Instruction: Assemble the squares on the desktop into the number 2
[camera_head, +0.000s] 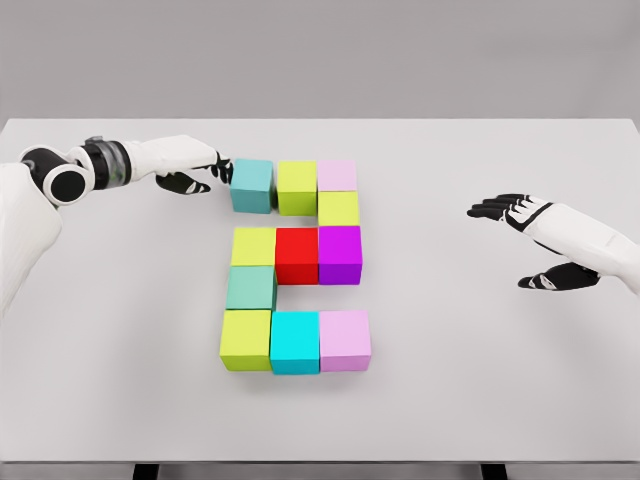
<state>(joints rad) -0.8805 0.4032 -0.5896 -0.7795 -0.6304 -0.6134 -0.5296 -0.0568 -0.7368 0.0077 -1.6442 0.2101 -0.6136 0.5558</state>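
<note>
We saw a big white table (480, 400) with colored blocks (296, 266) in its middle, set in the shape of a 2. Our left hand (196, 168) touched the far-left teal block (251, 185), its fingers loose and gripping nothing. Our right hand (535, 240) hung spread wide, well apart on the right.

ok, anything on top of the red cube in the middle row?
Nothing: the red cube's top face is bare. It sits between a yellow-green cube and a magenta cube. What lies under it cannot be seen; presumably the white table.
</note>
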